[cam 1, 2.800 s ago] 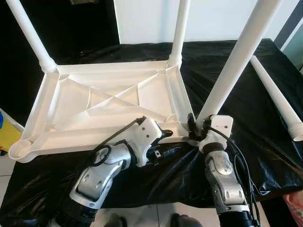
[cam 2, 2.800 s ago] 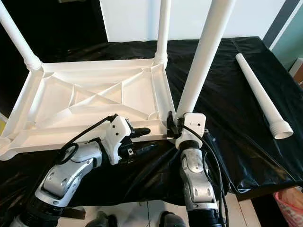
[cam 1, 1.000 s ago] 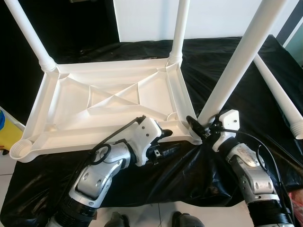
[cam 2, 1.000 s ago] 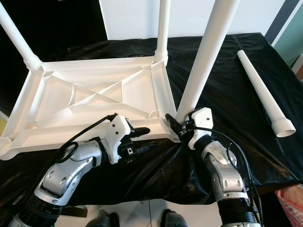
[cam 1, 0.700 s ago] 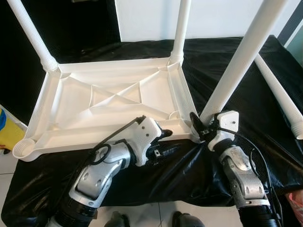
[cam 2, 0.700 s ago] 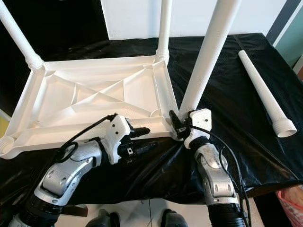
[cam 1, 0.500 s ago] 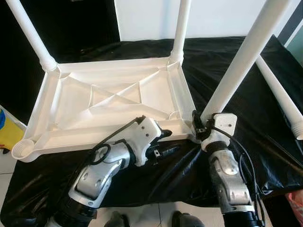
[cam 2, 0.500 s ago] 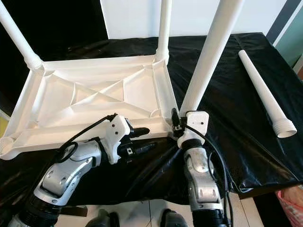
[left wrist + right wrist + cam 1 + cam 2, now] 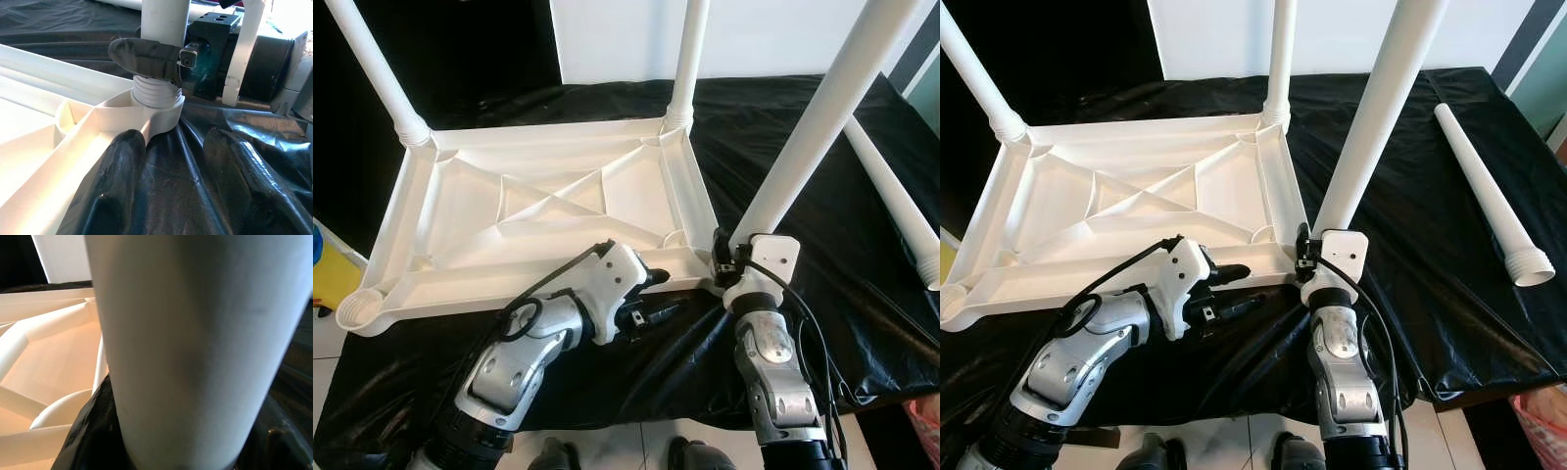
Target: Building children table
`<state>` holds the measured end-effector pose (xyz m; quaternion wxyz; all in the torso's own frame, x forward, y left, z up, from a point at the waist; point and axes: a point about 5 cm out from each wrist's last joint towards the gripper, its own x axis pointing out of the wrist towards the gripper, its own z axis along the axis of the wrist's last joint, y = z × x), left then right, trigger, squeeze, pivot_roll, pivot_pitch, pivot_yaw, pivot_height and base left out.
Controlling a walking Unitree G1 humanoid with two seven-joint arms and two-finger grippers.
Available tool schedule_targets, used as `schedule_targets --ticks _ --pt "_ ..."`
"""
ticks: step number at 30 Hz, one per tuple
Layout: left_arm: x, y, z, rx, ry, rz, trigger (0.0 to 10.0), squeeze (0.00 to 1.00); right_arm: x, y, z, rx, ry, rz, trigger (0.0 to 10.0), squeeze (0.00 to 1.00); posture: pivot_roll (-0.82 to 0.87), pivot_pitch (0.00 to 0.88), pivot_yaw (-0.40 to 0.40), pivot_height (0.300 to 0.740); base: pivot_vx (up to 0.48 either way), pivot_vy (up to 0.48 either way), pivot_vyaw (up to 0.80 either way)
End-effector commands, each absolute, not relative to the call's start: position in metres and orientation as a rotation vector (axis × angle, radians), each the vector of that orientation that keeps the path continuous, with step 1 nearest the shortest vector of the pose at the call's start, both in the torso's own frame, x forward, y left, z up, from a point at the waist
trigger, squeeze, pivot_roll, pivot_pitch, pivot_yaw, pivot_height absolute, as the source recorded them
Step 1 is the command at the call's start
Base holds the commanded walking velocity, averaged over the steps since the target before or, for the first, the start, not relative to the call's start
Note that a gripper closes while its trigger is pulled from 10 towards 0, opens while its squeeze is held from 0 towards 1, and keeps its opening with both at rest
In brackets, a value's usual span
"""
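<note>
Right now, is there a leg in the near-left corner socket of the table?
No, the near-left corner socket of the upturned table top is an open ring with no leg in it.

No readable text, label, brand, number or sign appears on anything here.

My right fingers clamp the base of a leg on the upturned white plastic children's table (image 9: 1136, 201).
That tall white tube leg (image 9: 1376, 113) rises from the near right corner; my right gripper (image 9: 1304, 257) grips it there. My left gripper (image 9: 1234, 290) hovers by the near rim, fingers apart. A loose white leg (image 9: 1489, 196) lies on the black-draped tabletop (image 9: 1410, 255).
</note>
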<state>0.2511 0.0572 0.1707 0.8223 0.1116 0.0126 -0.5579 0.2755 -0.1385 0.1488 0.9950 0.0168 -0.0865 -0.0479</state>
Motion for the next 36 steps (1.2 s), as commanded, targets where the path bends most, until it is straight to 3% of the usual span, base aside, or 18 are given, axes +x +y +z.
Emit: schedule_targets --ticks 1,2,16,17,36 --pt "0.249 0.055 0.169 0.237 0.032 -1.202 10.0 0.0 0.27 -0.149 0.126 0.02 -0.064 -0.137 10.0 0.02 -0.06 0.163 0.025 0.74 0.0 0.0 0.0" --pt "0.249 0.055 0.169 0.237 0.032 -1.202 10.0 0.0 0.27 -0.15 0.128 0.019 -0.077 -0.128 10.0 1.0 -0.06 0.161 0.025 0.74 0.0 0.0 0.0" --pt "0.247 0.054 0.169 0.235 0.031 -1.205 10.0 0.0 0.267 -0.171 0.139 -0.013 -0.142 -0.002 10.0 1.0 -0.07 0.16 0.024 0.74 0.0 0.0 0.0" --pt "0.247 0.054 0.169 0.236 0.032 -1.207 10.0 0.0 0.268 -0.175 0.142 -0.021 -0.151 0.067 10.0 0.0 -0.07 0.16 0.028 0.74 0.0 0.0 0.0" --pt "0.248 0.055 0.168 0.246 0.039 -1.219 10.0 0.0 0.287 -0.18 0.156 -0.151 -0.177 0.508 10.0 0.0 -0.07 0.155 0.044 0.74 0.0 0.0 0.0"
